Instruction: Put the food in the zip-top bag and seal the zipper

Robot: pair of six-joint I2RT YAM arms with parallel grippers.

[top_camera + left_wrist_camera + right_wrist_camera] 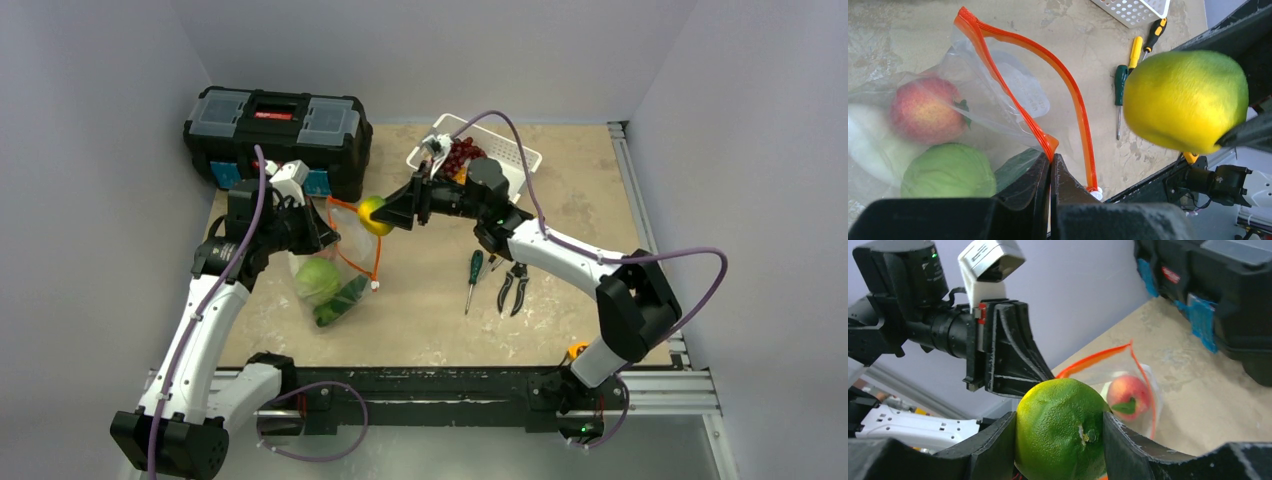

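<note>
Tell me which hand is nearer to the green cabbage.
Left. The left hand pinches the zip-top bag beside the cabbage; the right hand holds the citrus farther away, near the bag's mouth.

Nothing here can be read as a word or number. The black toolbox (275,140), at ten o'clock in the overhead view, has a red label (275,115) on its lid, but the print is too small to read. The clear bag (965,70) has a white patch (1025,92) with faint lettering, too blurred to read.
</note>
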